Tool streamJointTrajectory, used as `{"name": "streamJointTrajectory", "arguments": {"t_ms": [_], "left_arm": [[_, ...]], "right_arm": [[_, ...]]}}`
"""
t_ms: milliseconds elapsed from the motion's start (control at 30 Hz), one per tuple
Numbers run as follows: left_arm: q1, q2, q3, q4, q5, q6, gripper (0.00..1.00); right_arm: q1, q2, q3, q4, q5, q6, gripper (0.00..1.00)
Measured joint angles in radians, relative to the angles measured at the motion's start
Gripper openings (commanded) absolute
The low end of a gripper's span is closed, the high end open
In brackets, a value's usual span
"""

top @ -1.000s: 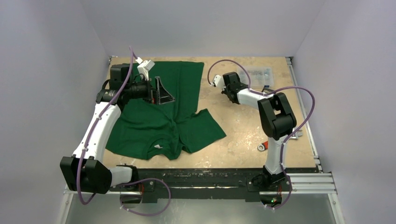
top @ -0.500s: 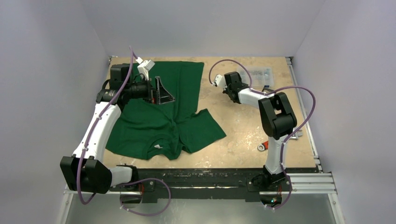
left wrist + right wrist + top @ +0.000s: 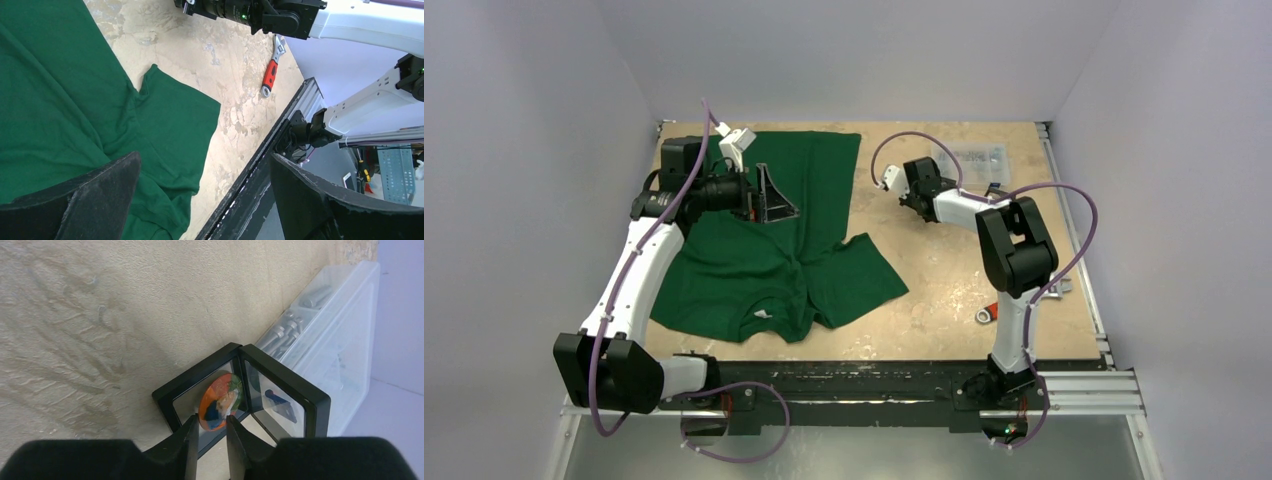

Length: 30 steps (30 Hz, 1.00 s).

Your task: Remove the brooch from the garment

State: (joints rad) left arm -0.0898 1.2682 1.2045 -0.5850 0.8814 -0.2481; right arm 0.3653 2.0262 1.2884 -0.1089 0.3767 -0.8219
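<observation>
The dark green T-shirt (image 3: 764, 250) lies spread on the left half of the table and also shows in the left wrist view (image 3: 60, 100). My left gripper (image 3: 769, 195) hangs over its upper part, open and empty (image 3: 200, 200). The brooch (image 3: 220, 401), a round orange, blue and green disc, is off the shirt. My right gripper (image 3: 211, 426) is opening at the brooch's lower edge and lets it go in an open black display case (image 3: 240, 390) at the back right. The right gripper is near the table's far middle (image 3: 916, 185).
A clear plastic box of screws (image 3: 340, 340) stands just behind the case, at the back right (image 3: 974, 157). A red-handled wrench (image 3: 987, 315) lies near the right arm's base and shows in the left wrist view (image 3: 270, 75). The black rail runs along the near edge (image 3: 864, 375).
My right wrist has shifted slightly down. The left arm and the shirt have not moved.
</observation>
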Motion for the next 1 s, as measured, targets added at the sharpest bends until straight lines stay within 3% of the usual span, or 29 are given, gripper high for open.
{"name": "streamJointTrajectory", "arguments": {"t_ms": [433,767,1000], "left_arm": [[0.000,0.002,0.000,-0.005,0.002,0.000,1.00],[0.018,0.034,0.053,-0.122,-0.036,0.098,1.00],[0.110,0.090,0.176,-0.342,-0.190,0.376,1.00]], "right_arm": [[0.000,-0.033,0.062,-0.138,-0.050,0.067,0.63],[0.005,-0.124,0.151,-0.243,-0.143,0.121,0.64],[0.068,-0.167,0.162,-0.337,-0.248,0.191,0.64]]}}
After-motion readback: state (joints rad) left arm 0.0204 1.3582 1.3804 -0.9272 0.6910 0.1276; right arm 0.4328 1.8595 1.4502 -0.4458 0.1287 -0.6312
